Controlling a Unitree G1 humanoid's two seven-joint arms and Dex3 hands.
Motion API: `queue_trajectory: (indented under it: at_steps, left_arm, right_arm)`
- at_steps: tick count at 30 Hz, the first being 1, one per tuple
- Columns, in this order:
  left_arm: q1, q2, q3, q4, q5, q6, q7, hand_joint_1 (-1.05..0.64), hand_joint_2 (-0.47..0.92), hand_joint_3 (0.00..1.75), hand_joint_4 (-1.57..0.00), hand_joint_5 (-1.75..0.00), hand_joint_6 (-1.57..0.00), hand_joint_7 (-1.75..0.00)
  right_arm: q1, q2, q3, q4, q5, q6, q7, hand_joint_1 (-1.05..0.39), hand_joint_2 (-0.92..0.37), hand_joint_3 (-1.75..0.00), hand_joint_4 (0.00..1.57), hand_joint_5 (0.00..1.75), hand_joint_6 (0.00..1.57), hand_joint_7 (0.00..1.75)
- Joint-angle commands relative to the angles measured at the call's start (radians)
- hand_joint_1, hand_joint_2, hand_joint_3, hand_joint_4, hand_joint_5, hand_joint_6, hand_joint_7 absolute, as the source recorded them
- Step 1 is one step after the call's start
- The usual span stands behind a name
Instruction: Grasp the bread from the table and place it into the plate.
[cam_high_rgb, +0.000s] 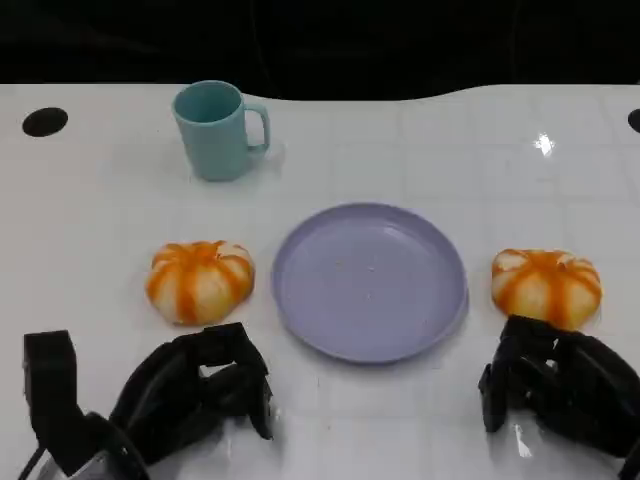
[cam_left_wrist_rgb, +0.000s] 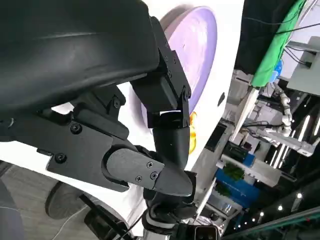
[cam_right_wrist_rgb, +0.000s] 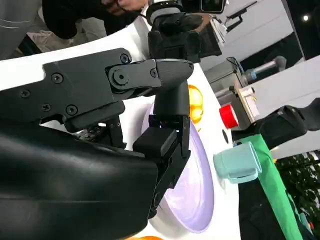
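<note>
Two round orange-and-white bread rolls lie on the white table on either side of a lilac plate (cam_high_rgb: 370, 282). The left bread (cam_high_rgb: 200, 281) sits just beyond my left hand (cam_high_rgb: 195, 392). The right bread (cam_high_rgb: 546, 287) lies right in front of my right hand (cam_high_rgb: 552, 385), nearly touching its fingers. Both hands hold nothing, their fingers bent and nearly closed. The left wrist view shows my left hand (cam_left_wrist_rgb: 150, 100), the plate (cam_left_wrist_rgb: 200, 45) and a sliver of bread (cam_left_wrist_rgb: 192, 135). In the right wrist view, bread (cam_right_wrist_rgb: 196, 102) and the plate (cam_right_wrist_rgb: 195, 195) lie beyond my right hand (cam_right_wrist_rgb: 150, 100).
A teal mug (cam_high_rgb: 218, 129) stands upright behind the plate to the left, also seen as the mug (cam_right_wrist_rgb: 240, 161). A black hole (cam_high_rgb: 45, 122) marks the table's far left corner. Bare white tabletop lies between plate and mug.
</note>
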Motion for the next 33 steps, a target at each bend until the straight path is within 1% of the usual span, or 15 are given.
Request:
queue_trajectory:
  at_steps: [1,2,3,4,5,6,8,11,14,16,20,27,30,31,33]
  left_arm:
    - [0.004,0.011,0.002,0.019,0.013,-0.006,0.008,-0.71,0.89,0.00,-0.95,-1.44,-0.95,-1.01]
    - [0.003,0.011,0.001,0.020,0.015,-0.006,0.010,-0.71,0.89,0.00,-0.95,-1.45,-0.95,-1.02]
    - [0.002,0.012,0.000,0.021,0.016,-0.006,0.011,-0.72,0.89,0.00,-0.96,-1.45,-0.96,-1.02]
    - [0.001,0.012,0.000,0.022,0.015,-0.006,0.012,-0.72,0.89,0.00,-0.96,-1.45,-0.96,-1.02]
    - [0.000,0.012,0.001,0.023,0.015,-0.005,0.012,-0.72,0.89,0.00,-0.96,-1.45,-0.96,-1.02]
    - [0.000,0.012,0.002,0.025,0.013,-0.003,0.011,-0.72,0.89,0.00,-0.96,-1.45,-0.96,-1.03]
    - [0.000,0.012,0.002,0.023,0.011,0.005,0.013,-0.72,0.88,0.00,-0.96,-1.45,-0.96,-1.04]
    - [0.002,0.012,0.002,0.020,0.010,0.007,0.012,-0.71,0.88,0.00,-0.95,-1.45,-0.95,-1.05]
    - [0.001,0.012,0.003,0.022,0.010,0.004,0.010,-0.72,0.88,0.00,-0.95,-1.46,-0.94,-1.06]
    - [0.001,0.013,0.005,0.023,0.006,0.006,0.004,-0.72,0.88,0.00,-0.95,-1.46,-0.94,-1.06]
    - [0.000,0.015,0.006,0.028,0.007,0.000,0.001,-0.71,0.88,0.00,-0.94,-1.46,-0.93,-1.05]
    - [-0.006,0.015,0.006,0.033,0.009,0.009,0.009,-0.72,0.87,0.00,-0.95,-1.44,-0.95,-1.04]
    - [-0.007,0.015,0.007,0.036,0.009,0.010,0.012,-0.72,0.87,0.00,-0.96,-1.44,-0.95,-1.04]
    - [-0.007,0.015,0.007,0.037,0.009,0.010,0.011,-0.71,0.87,0.00,-0.96,-1.44,-0.95,-1.03]
    - [-0.006,0.015,0.007,0.036,0.008,0.013,0.009,-0.71,0.87,0.00,-0.97,-1.43,-0.96,-1.03]
  right_arm:
    - [-0.003,-0.010,-0.013,-0.004,0.009,-0.082,0.024,-0.54,-0.92,-0.19,0.63,1.54,0.66,1.08]
    - [-0.004,-0.007,-0.017,-0.003,0.013,-0.099,0.026,-0.53,-0.92,-0.18,0.62,1.47,0.67,0.99]
    - [-0.005,-0.005,-0.019,-0.002,0.015,-0.111,0.027,-0.53,-0.92,-0.18,0.62,1.42,0.67,0.94]
    - [-0.002,-0.001,-0.023,-0.006,0.014,-0.147,0.020,-0.53,-0.92,-0.17,0.62,1.40,0.67,0.91]
    - [0.001,0.002,-0.025,-0.012,0.008,-0.190,0.009,-0.53,-0.92,-0.16,0.61,1.28,0.65,0.84]
    - [0.005,0.002,-0.025,-0.021,0.001,-0.221,-0.004,-0.54,-0.92,-0.15,0.61,1.20,0.65,0.78]
    - [0.008,-0.001,-0.024,-0.031,0.000,-0.267,-0.013,-0.54,-0.92,-0.14,0.58,1.08,0.61,0.67]
    - [0.011,-0.009,-0.020,-0.040,-0.007,-0.330,-0.028,-0.56,-0.92,-0.14,0.53,0.99,0.56,0.55]
    - [0.012,-0.018,-0.013,-0.032,-0.042,-0.431,-0.063,-0.58,-0.92,-0.14,0.51,0.81,0.54,0.38]
    - [0.013,-0.023,-0.009,-0.030,-0.062,-0.492,-0.083,-0.59,-0.92,-0.14,0.49,0.76,0.51,0.33]
    - [0.019,-0.037,0.000,-0.040,-0.128,-0.605,-0.171,-0.61,-0.92,-0.10,0.38,0.66,0.45,0.24]
    - [0.014,-0.058,0.008,-0.025,-0.223,-0.806,-0.319,-0.56,-0.92,-0.06,0.23,0.51,0.39,0.11]
    - [0.004,-0.076,-0.004,0.003,-0.334,-0.932,-0.447,-0.58,-0.92,-0.07,0.19,0.49,0.36,0.09]
    - [0.003,-0.085,-0.007,0.006,-0.381,-0.961,-0.495,-0.58,-0.92,-0.07,0.17,0.48,0.35,0.08]
    - [0.003,-0.102,-0.007,0.008,-0.454,-0.987,-0.574,-0.60,-0.92,-0.10,0.11,0.46,0.31,0.05]
